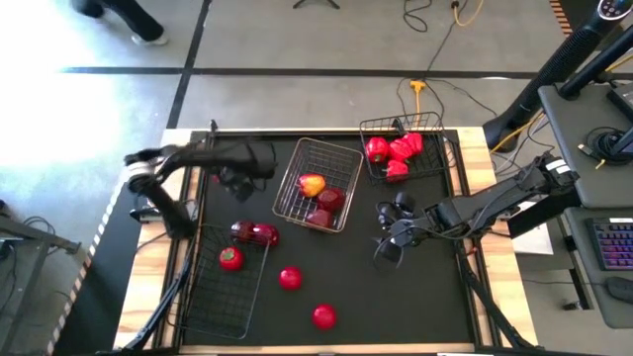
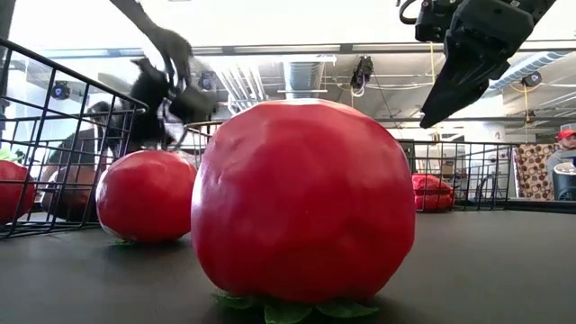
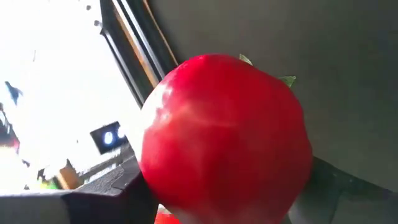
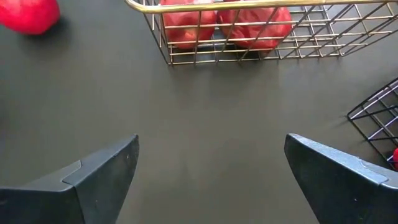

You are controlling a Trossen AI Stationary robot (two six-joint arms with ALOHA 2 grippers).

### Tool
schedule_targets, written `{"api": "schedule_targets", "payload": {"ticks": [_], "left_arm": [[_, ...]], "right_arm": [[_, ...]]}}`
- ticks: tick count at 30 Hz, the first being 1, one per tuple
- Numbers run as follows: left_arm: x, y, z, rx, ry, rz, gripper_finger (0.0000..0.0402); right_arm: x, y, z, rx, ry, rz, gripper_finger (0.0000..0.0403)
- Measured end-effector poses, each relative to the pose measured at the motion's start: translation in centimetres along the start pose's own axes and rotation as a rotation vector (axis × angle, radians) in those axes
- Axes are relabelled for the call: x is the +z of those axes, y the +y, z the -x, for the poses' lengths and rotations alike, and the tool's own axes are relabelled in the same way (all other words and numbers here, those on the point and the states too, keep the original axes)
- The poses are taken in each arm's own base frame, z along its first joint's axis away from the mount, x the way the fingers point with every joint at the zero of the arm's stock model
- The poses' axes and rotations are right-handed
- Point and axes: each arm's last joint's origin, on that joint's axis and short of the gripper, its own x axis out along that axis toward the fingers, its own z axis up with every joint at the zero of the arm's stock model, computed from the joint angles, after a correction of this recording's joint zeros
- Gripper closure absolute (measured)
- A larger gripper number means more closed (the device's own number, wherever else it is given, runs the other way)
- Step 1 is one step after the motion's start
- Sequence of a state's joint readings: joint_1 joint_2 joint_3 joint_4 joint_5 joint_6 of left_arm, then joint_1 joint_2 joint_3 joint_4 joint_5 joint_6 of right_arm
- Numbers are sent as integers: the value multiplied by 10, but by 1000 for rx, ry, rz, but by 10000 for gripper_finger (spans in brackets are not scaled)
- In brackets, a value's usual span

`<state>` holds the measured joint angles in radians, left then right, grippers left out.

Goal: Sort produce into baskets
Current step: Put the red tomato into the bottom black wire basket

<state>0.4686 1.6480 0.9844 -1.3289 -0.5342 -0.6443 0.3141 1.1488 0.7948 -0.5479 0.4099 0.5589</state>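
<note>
My left gripper (image 1: 237,186) is over the mat between the left black basket (image 1: 213,297) and the silvery basket (image 1: 341,158), shut on a red tomato (image 3: 224,137) that the gripper hides in the high view. My right gripper (image 1: 389,240) is open and empty above the mat, near the silvery basket's near right corner; it also shows in the right wrist view (image 4: 211,180). Two tomatoes (image 1: 290,279) (image 1: 323,316) rest on the mat. One tomato (image 1: 229,258) lies in the left black basket and two dark red apples lie at its far corner. The far black basket (image 1: 435,124) holds red peppers (image 1: 396,150). My left gripper pinches the tomato between its two fingers, one finger (image 3: 106,193) on each of two opposite sides (image 3: 155,174). The green leaves (image 3: 287,79) sit on the tomato's end away from the wrist. The low view shows the gripper raised above the table.
The silvery basket holds a yellow-red apple (image 1: 312,185) and dark red apples (image 1: 324,208). Bare mat (image 1: 415,297) lies near the front right. A desk with a keyboard (image 1: 613,242) stands off the table's right edge. A person (image 2: 81,144) shows behind the table.
</note>
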Motion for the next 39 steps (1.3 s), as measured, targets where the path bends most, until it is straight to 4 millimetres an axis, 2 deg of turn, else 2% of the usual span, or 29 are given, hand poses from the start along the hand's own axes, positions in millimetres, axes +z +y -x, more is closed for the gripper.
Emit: {"api": "schedule_targets", "payload": {"ticks": [4,9,12,14,18,20,24,27,31,39], "left_arm": [[-55,-8,49,-113,-164,-2,156],[-142,-24,96,-457,-417,-131,155],[-197,-31,111,-686,-543,-178,151],[-230,-33,115,-808,-579,-183,150],[-276,-32,107,-909,-660,-134,149],[-289,-34,101,-907,-689,-108,149],[-296,-40,94,-870,-689,-76,148],[-300,-45,100,-889,-668,-102,150],[-314,-60,117,-1012,-589,-183,149],[-307,-85,101,-799,-518,-154,148]], "right_arm": [[0,0,0,1,-2,-1,9],[1,0,0,2,-6,-19,9],[1,0,0,-3,-10,-28,9],[1,0,0,-4,-13,-35,9],[2,1,0,4,-25,-47,9],[4,2,0,16,-43,-66,9],[8,4,0,40,-80,-86,9],[9,5,0,46,-88,-90,9],[9,5,0,45,-88,-89,9],[9,5,0,46,-91,-76,9]]}}
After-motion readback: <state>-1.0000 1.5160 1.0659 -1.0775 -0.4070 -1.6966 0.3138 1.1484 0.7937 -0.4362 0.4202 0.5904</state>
